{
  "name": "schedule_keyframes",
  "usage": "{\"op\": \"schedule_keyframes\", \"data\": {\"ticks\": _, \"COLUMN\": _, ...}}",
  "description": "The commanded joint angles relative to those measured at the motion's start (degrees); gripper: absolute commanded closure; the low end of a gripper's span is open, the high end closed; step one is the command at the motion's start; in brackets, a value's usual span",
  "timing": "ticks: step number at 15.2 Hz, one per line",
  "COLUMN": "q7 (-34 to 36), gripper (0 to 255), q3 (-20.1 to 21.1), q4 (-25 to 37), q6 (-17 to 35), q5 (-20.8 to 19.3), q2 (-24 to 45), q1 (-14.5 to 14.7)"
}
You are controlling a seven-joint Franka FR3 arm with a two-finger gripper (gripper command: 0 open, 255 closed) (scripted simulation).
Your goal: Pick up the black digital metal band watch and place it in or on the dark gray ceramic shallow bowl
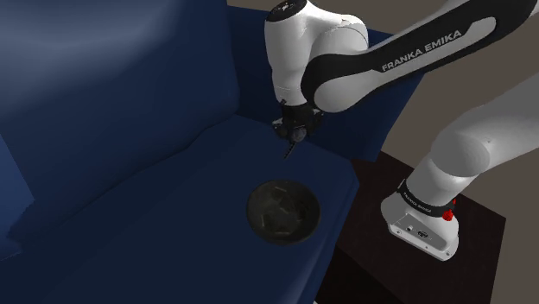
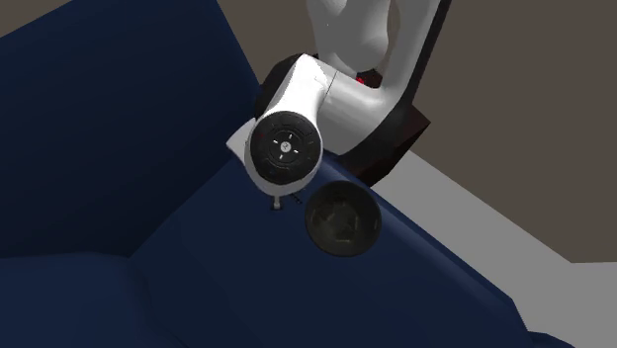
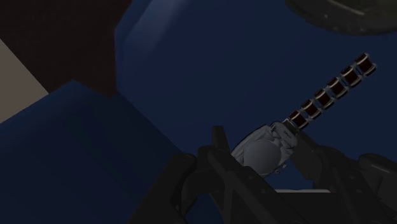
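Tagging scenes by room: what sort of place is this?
Likely a living room: the arm works over a dark blue cushioned sofa, a dark bowl sits on its seat, and the gripper clasps a watch above the seat.

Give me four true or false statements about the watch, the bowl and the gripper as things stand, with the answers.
1. The gripper is clasping the watch between its fingers. True.
2. The watch lies inside the bowl. False: it is up in the gripper, apart from the bowl.
3. The bowl sits on the blue sofa seat. True.
4. The bowl is bright white. False: it is dark grey.
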Motion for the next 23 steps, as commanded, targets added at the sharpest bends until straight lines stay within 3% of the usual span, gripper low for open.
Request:
{"op": "schedule_keyframes", "data": {"ticks": 1, "q7": 2.14, "gripper": 255, "q3": 1.63, "q4": 0.66, "q6": -1.37, "q5": 1.46, "q2": -0.46, "q1": 1.53}}
{"op": "schedule_keyframes", "data": {"ticks": 7, "q7": 10.07, "gripper": 255, "q3": 7.77, "q4": 4.79, "q6": -5.38, "q5": 4.62, "q2": 0.42, "q1": 4.92}}
{"op": "schedule_keyframes", "data": {"ticks": 12, "q7": 18.02, "gripper": 255, "q3": 14.23, "q4": 10.06, "q6": -8.29, "q5": 5.36, "q2": 3.68, "q1": 5.94}}
{"op": "schedule_keyframes", "data": {"ticks": 23, "q7": 23.73, "gripper": 255, "q3": 19.69, "q4": 5.90, "q6": 0.83, "q5": 0.31, "q2": 11.30, "q1": 2.40}}
